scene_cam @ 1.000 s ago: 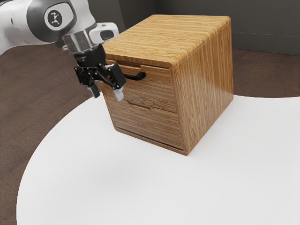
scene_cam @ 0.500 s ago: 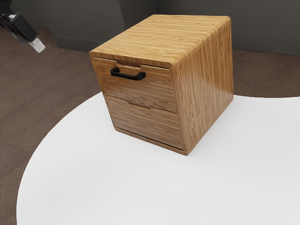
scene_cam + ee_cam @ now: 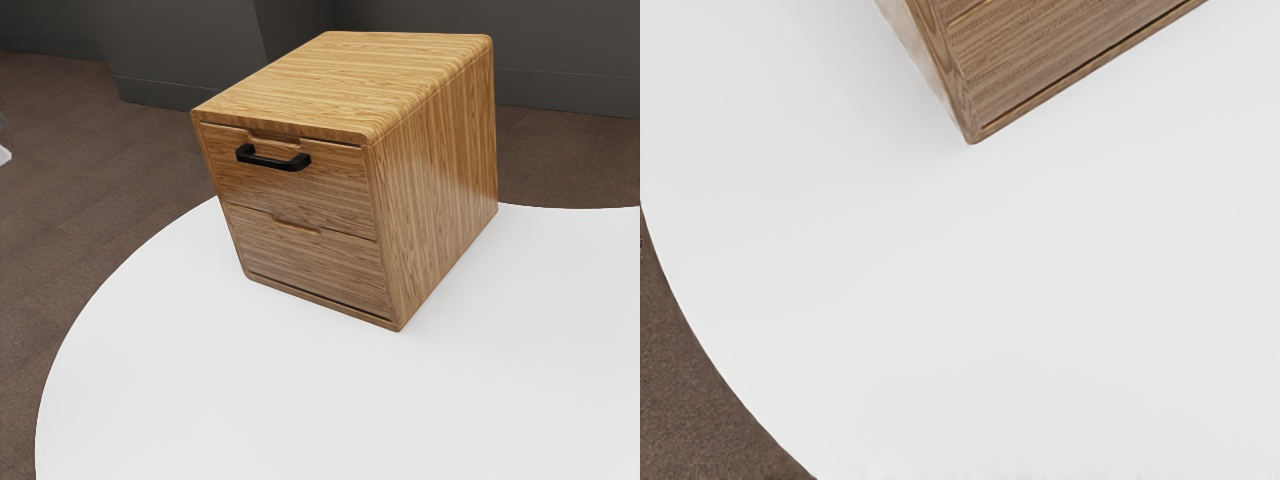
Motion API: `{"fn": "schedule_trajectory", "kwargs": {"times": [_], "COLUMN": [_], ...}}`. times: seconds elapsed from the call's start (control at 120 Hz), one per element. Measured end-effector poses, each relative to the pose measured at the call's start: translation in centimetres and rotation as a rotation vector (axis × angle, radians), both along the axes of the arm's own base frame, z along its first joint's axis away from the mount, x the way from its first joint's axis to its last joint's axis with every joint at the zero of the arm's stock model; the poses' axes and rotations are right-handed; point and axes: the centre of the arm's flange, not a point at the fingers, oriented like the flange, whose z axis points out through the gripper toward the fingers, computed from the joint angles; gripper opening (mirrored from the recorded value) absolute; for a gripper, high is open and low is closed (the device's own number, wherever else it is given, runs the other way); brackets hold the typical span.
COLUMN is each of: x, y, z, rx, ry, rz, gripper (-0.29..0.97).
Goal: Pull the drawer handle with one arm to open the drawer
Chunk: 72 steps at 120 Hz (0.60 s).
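A bamboo-wood cabinet (image 3: 400, 130) with two drawers stands on the round white table (image 3: 300, 400). The upper drawer (image 3: 300, 185) carries a black bar handle (image 3: 272, 158) and sits flush with the cabinet front, shut. The lower drawer (image 3: 315, 255) is also flush. In the wrist view, a lower corner of the cabinet (image 3: 1040, 50) lies some way ahead of my hand, with bare white table (image 3: 990, 300) between them.
Brown carpet floor (image 3: 90, 200) surrounds the table on the exterior view's left and behind. The table's curved edge (image 3: 710, 350) runs close under my hand. Dark walls (image 3: 180, 40) stand at the back.
My arm has pulled away from the handle, off past the exterior view's left edge. The handle and drawer stay where they were, shut.
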Motion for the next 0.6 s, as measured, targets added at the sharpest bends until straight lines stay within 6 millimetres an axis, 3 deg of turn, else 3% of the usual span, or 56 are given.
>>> {"fn": "schedule_trajectory", "kwargs": {"times": [0.125,0.167,0.2,0.267,0.35,0.408,0.458,0.525,0.558,0.6], "x": [-0.8,-0.4,1.1,6.2,12.5,14.7,15.5,15.9,16.0,16.0], "y": [3.0,2.7,1.5,-4.6,-16.9,-25.4,-30.9,-34.7,-35.2,-34.3], "z": [-2.7,-3.0,-3.4,-4.5,-5.3,-5.4,-5.7,-6.1,-6.2,-6.3], "rx": [0.048,0.072,0.089,0.114,0.139,0.155,0.165,0.18,0.191,0.216], "ry": [-0.015,-0.027,-0.037,-0.057,-0.093,-0.125,-0.146,-0.165,-0.169,-0.163], "rz": [-0.027,-0.058,-0.108,-0.282,-0.564,-0.742,-0.856,-0.943,-0.957,-0.945], "gripper": [0.68,0.68,0.68,0.68,0.68,0.68,0.68,0.68,0.68,0.68]}}
